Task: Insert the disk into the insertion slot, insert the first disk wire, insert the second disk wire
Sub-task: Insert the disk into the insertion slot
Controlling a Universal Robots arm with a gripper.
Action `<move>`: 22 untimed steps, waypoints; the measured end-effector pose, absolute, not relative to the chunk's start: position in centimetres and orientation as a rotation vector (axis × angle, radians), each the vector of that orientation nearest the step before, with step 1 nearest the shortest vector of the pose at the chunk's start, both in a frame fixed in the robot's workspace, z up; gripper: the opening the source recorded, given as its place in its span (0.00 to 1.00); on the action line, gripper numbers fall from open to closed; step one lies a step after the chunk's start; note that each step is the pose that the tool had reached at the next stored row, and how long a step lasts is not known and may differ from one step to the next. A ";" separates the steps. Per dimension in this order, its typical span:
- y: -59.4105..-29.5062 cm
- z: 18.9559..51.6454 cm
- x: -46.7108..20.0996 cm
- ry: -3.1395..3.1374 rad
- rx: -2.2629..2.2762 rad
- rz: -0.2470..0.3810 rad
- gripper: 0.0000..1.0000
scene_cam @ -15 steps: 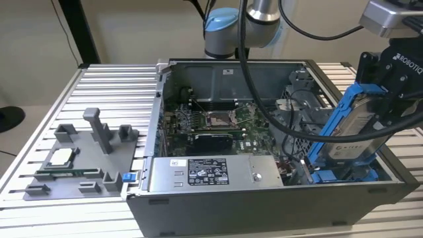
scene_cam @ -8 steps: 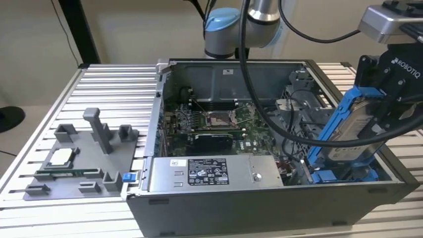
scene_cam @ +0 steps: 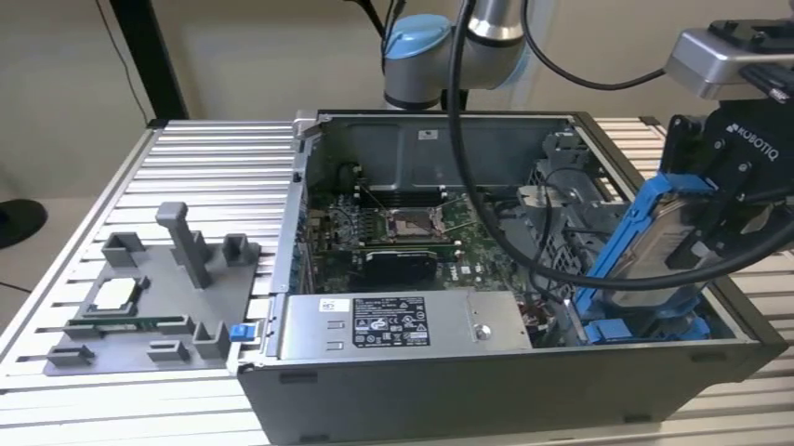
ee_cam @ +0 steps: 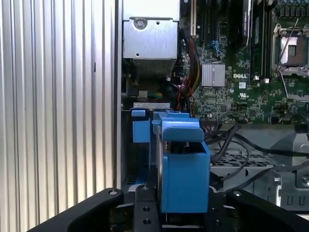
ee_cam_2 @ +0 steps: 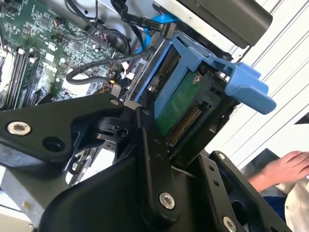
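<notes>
The disk (scene_cam: pixel 680 243), a silver drive in a bright blue carrier, hangs tilted over the case's side at the exterior view's right. My gripper (scene_cam: pixel 717 223) is shut on it from above. Its lower end reaches down to the insertion slot (scene_cam: pixel 627 327), a grey bay with blue tabs in the case's near corner. In the second wrist view the disk's green circuit-board side (ee_cam_2: pixel 179 102) and connector row sit between my black fingers (ee_cam_2: pixel 150 145). In the first wrist view the blue carrier (ee_cam: pixel 184 166) stands above the bay's blue tab (ee_cam: pixel 140 130). Black wires (ee_cam: pixel 231 140) lie loose beside the bay.
A grey power-supply box (scene_cam: pixel 397 325) with a label lies along the case's near wall, with the green motherboard (scene_cam: pixel 397 228) behind it. A grey fixture tray (scene_cam: pixel 149 297) sits on the ribbed metal table (scene_cam: pixel 211 158). A person's hand (ee_cam_2: pixel 286 168) rests outside the case.
</notes>
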State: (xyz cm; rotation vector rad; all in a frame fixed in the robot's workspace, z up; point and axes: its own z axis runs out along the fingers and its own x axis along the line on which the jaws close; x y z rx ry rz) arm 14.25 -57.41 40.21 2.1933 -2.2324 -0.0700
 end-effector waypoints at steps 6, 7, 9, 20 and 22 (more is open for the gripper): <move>-57.4 39.2 14.2 -2.232 2.193 -0.070 0.00; -57.4 39.0 14.2 -2.232 2.193 -0.070 0.00; -57.4 38.6 14.3 -2.232 2.193 -0.070 0.00; -57.4 37.3 14.3 -2.232 2.193 -0.069 1.00; -57.4 37.5 14.3 -2.232 2.193 -0.070 1.00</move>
